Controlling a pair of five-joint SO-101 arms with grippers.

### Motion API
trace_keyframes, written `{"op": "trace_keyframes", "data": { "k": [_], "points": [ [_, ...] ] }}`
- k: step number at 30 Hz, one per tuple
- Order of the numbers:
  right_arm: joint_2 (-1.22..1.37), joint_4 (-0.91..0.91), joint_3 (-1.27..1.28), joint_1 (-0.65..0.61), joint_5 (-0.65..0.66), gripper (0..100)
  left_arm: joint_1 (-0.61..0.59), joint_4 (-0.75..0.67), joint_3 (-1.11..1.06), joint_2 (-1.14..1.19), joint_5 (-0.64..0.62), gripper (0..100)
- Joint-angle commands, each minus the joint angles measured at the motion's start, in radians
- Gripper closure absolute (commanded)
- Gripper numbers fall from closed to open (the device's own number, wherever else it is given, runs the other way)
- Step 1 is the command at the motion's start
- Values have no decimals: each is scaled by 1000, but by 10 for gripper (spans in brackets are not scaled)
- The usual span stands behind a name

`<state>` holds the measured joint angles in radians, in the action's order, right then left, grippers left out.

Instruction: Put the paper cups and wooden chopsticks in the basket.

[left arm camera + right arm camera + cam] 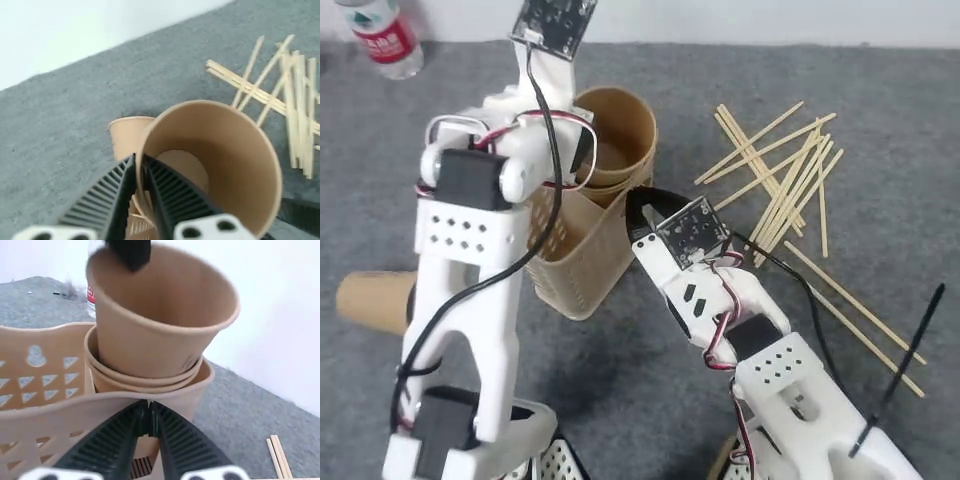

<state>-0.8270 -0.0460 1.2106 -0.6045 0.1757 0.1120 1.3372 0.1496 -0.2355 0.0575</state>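
Your left gripper [139,165] pinches the rim of the top paper cup [230,150] over the basket [50,412]; your right gripper [148,410] clamps the basket's rim.

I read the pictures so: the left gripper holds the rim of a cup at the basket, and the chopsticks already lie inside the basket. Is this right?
Not fully. The chopsticks are not inside the basket; the high view shows them lying loose on the table beside it. The rest holds: the left gripper grips the rim of a cup at the basket.
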Motion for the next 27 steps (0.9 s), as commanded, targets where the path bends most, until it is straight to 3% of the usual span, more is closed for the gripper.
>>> {"op": "trace_keyframes", "data": {
  "k": [1,8,13,19,27],
  "points": [
    [-1,-33,-46,-5,9,991,-17,-61,-48,-2,15,976],
    [-1,-28,-43,-5,9,991,-78,-61,-41,-14,21,670],
    [-1,-22,-38,-4,9,991,-161,-84,81,-11,72,682],
    [-2,-25,9,-1,15,991,-342,-400,81,115,66,713],
    [-12,-33,58,65,14,991,-354,-436,220,477,68,778]
  ]
}}
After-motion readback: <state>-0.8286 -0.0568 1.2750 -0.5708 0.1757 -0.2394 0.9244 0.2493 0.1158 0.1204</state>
